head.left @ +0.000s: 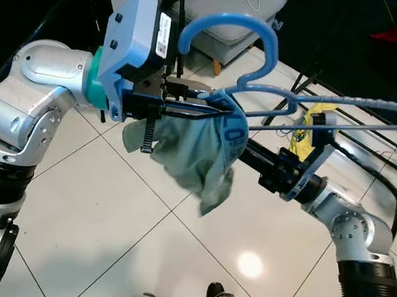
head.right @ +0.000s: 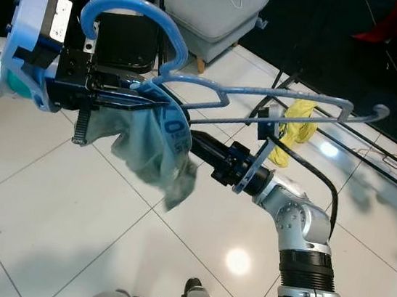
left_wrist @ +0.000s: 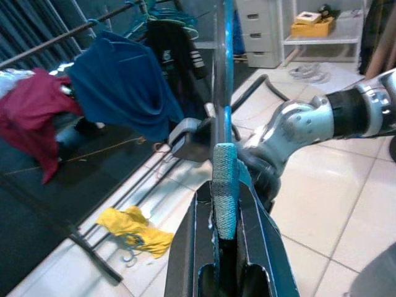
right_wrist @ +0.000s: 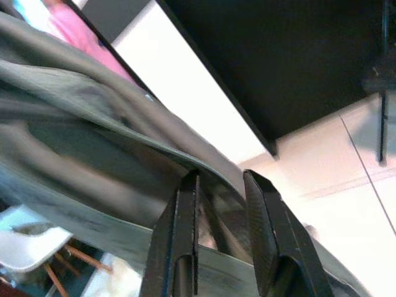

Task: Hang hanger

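Blue hanger (head.left: pixel 264 91) held up in the air in front of the robot, above the white tiled floor (head.left: pixel 102 209). Hook curls upward; long bar runs out toward the robot's right.

Left gripper (head.left: pixel 214 112) clamped on the hanger at the neck, just below the hook. In the left wrist view the two black fingers (left_wrist: pixel 185 247) close on either side of the blue hanger shaft, which runs straight up between them.

A grey-green garment (head.left: pixel 198 152) with blue print hangs bunched from the hanger's near end, drooping below the left gripper.

Right gripper (right_wrist: pixel 219 185) reaches in from the robot's right, pushed into the garment. In the right wrist view its fingers (right_wrist: pixel 179 229) stand apart with a gap between them, cloth lying across the tips. No cloth is pinched.

Beyond: a grey padded stool (head.left: pixel 231 14) on wooden legs, a yellow cloth (head.left: pixel 307 130) on the floor by a black rail base. The left wrist view shows a clothes rail (left_wrist: pixel 62 37) carrying a blue shirt (left_wrist: pixel 124 86), a dark garment and a red one (left_wrist: pixel 31 111).
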Available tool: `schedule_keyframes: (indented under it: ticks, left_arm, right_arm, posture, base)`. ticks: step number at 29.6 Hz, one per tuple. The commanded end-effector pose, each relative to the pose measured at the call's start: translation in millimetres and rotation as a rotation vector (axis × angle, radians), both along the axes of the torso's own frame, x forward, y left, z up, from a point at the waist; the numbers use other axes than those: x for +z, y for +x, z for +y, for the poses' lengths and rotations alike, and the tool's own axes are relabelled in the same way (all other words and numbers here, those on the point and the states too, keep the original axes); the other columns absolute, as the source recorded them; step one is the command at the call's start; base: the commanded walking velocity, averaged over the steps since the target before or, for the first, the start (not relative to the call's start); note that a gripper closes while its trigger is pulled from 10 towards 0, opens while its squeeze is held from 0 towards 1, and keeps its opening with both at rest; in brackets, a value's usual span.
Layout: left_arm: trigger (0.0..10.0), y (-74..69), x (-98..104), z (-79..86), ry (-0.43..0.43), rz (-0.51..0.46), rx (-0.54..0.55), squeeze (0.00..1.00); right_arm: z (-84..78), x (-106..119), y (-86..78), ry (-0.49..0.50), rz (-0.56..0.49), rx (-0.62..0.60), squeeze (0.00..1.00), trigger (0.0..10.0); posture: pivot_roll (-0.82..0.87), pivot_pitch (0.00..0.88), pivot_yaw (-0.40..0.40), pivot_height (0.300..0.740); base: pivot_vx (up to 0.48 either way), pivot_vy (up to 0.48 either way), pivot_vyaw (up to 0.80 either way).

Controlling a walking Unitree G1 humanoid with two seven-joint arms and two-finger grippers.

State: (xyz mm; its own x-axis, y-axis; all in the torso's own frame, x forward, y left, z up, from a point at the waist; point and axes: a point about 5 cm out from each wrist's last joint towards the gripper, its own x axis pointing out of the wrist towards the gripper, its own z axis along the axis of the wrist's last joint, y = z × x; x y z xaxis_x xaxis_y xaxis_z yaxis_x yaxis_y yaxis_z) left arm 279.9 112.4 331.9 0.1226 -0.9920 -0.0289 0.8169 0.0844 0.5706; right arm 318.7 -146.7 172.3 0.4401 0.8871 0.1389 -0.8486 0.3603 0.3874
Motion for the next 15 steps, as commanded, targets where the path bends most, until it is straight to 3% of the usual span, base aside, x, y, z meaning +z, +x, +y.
schedule_keyframes:
  ticks: [1, 2, 4, 6, 15]
  left_arm:
    - [10.0, -8.6, 7.3, -2.8, 0.009, -0.028, -0.047, 0.0]
    - [10.0, -12.1, 9.7, -3.6, 0.008, -0.033, -0.065, 0.0]
    - [10.0, -12.1, 9.7, -3.6, 0.008, -0.033, -0.065, 0.0]
    - [10.0, -17.2, 13.4, -4.2, 0.006, -0.039, -0.085, 0.0]
    - [10.0, -21.8, 19.6, -4.5, -0.009, -0.049, -0.1, 0.0]
  right_arm:
    - [3.9, -10.8, 2.9, -0.059, 0.03, 0.002, 0.0, 10.0]
    - [5.8, -18.0, 9.9, -0.125, 0.047, -0.032, 0.0, 10.0]
    - [5.8, -18.0, 9.9, -0.125, 0.047, -0.032, 0.0, 10.0]
    - [7.4, -27.4, 18.7, -0.217, 0.065, -0.08, 0.0, 10.0]
    - [18.1, -45.0, 15.7, -0.305, 0.086, -0.021, 0.0, 10.0]
  posture:
    - [0.07, 0.135, 0.099, 0.74]
    - [0.07, 0.134, 0.097, 0.74]
    - [0.07, 0.134, 0.097, 0.74]
    - [0.08, 0.131, 0.093, 0.74]
    - [0.08, 0.125, 0.091, 0.74]
  base:
    - [0.0, 0.0, 0.0]
    - [0.0, 0.0, 0.0]
    - [0.0, 0.0, 0.0]
    - [0.0, 0.0, 0.0]
    - [0.0, 0.0, 0.0]
